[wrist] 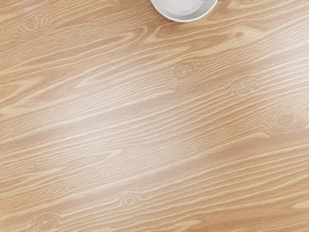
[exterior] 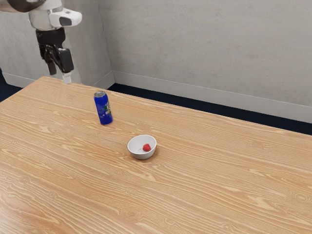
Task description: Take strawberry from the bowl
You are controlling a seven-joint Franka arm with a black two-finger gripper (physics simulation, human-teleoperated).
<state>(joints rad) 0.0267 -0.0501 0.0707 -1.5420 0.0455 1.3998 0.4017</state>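
High over the table's far corner, at the exterior view's upper left, my gripper [exterior: 59,75] points down with its fingers apart and nothing between them. The white bowl [exterior: 140,156] stands upright on the table, well below the gripper and near the exterior view's middle. Inside it lies the small red strawberry [exterior: 146,147], near the bowl's wall. In the wrist view, part of the bowl [wrist: 184,20] is visible, cut off by the picture's edge.
A blue can [exterior: 103,109] stands upright on the wooden table [exterior: 204,180], between the gripper and the bowl in the exterior view. Beyond the table's far edge is a grey wall.
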